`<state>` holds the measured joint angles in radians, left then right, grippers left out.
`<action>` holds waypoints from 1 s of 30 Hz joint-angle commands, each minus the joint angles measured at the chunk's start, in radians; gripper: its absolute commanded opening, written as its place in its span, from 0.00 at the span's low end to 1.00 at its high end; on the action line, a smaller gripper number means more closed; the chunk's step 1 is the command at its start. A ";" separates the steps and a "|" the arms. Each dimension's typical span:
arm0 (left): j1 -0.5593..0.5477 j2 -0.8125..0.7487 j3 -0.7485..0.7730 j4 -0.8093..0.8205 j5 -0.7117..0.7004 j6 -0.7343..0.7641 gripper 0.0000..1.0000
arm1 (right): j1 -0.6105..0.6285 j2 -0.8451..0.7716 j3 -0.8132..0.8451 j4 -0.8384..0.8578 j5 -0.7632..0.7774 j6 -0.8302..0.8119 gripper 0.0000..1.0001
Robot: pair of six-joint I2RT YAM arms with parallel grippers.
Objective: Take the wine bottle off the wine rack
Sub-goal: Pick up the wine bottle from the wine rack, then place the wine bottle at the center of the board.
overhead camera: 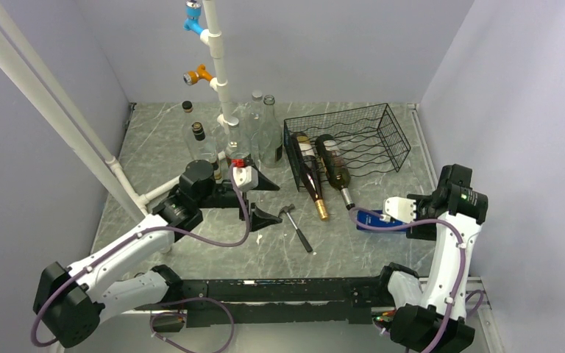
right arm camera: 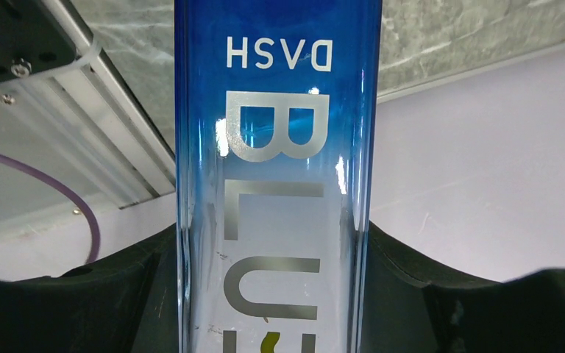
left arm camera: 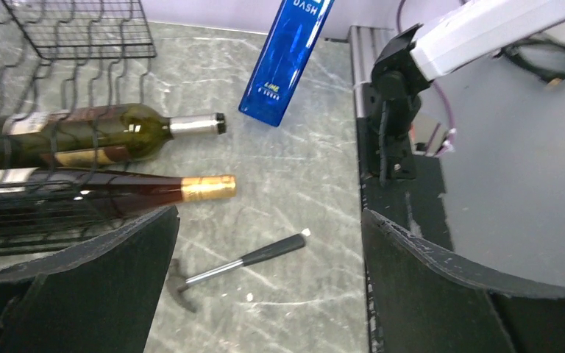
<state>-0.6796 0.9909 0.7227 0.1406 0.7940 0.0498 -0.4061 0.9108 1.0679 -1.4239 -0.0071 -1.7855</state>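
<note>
The right gripper [right arm camera: 276,294] clamps a slick blue bottle [right arm camera: 276,110], right of centre in the overhead view; it could slip. The left gripper [left arm camera: 268,220] gapes wide at centre-left. In the wine rack [overhead camera: 382,125], upper centre, the green wine bottle [overhead camera: 333,163] lies close beside the gold-capped wine bottle [overhead camera: 307,170]; pulling one may bump the other.

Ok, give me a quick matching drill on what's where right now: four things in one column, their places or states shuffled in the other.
Things:
1. blue bottle
2. hammer
3. gold-capped bottle
4. left gripper

Places or states:
A. wide open, holding nothing
B. lying in the wine rack, neck poking out
C. clamped in the right gripper
D. lying loose on the table, outside the rack

Pairs: 1-C, 2-D, 3-B, 4-A.
</note>
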 commanded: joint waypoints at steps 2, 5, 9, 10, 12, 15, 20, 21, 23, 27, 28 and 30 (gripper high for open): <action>-0.004 0.086 0.005 0.184 0.107 -0.195 0.99 | 0.000 -0.060 0.055 -0.014 -0.073 -0.256 0.00; -0.003 0.143 0.023 0.242 0.121 -0.299 1.00 | 0.006 -0.076 0.049 -0.009 -0.114 -0.348 0.00; -0.019 0.200 0.038 0.322 0.103 -0.387 1.00 | 0.016 -0.088 0.044 0.006 -0.190 -0.469 0.00; -0.027 0.220 0.052 0.323 0.087 -0.399 1.00 | 0.018 -0.093 0.041 0.010 -0.210 -0.495 0.00; -0.053 0.264 0.091 0.315 0.059 -0.402 0.99 | 0.023 -0.101 0.037 0.012 -0.253 -0.550 0.00; -0.104 0.366 0.153 0.358 0.029 -0.401 0.99 | 0.032 -0.108 0.039 0.003 -0.307 -0.622 0.00; -0.177 0.598 0.319 0.461 0.026 -0.433 0.99 | 0.057 -0.108 0.037 -0.025 -0.337 -0.700 0.00; -0.188 0.642 0.352 0.465 0.026 -0.436 1.00 | 0.065 -0.109 0.035 -0.029 -0.335 -0.705 0.00; -0.204 0.720 0.422 0.460 0.031 -0.434 0.99 | 0.078 -0.110 0.032 -0.037 -0.334 -0.709 0.00; -0.222 0.847 0.546 0.425 0.060 -0.406 0.99 | 0.090 -0.114 0.028 -0.060 -0.373 -0.707 0.00; -0.226 0.877 0.576 0.410 0.077 -0.398 1.00 | 0.092 -0.115 0.026 -0.066 -0.393 -0.708 0.00; -0.231 0.927 0.625 0.404 0.125 -0.400 0.99 | 0.096 -0.122 0.018 -0.070 -0.418 -0.712 0.00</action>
<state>-0.8982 1.8587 1.2400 0.5285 0.8375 -0.3607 -0.3199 0.8185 1.0676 -1.4872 -0.2611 -2.0670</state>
